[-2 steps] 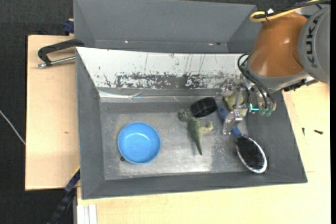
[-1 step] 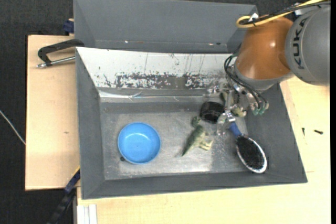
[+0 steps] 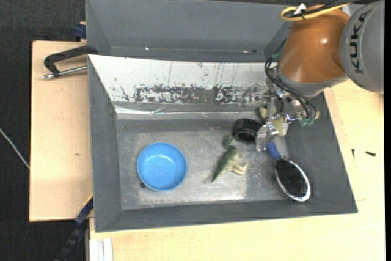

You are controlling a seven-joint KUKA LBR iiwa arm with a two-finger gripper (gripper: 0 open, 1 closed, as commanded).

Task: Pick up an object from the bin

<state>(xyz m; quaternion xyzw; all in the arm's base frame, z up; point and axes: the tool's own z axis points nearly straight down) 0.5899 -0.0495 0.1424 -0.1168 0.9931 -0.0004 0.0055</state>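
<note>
Your gripper (image 3: 267,136) hangs right of centre, spread or pinched you cannot tell, just over the blue handle of a black hairbrush (image 3: 292,180) at lower right. Leftward lie a black round piece (image 3: 246,129), a green toy lizard (image 3: 226,162) and a blue bowl (image 3: 161,166).

The arm (image 3: 314,46) reaches in from right, end effector (image 3: 269,130) pointing down.

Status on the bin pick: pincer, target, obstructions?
Pincer low at right of bin, at blue handle of black hairbrush. Hairbrush flat on floor. Close beside pincer: small black object; green toy, blue bowl apart.
</note>
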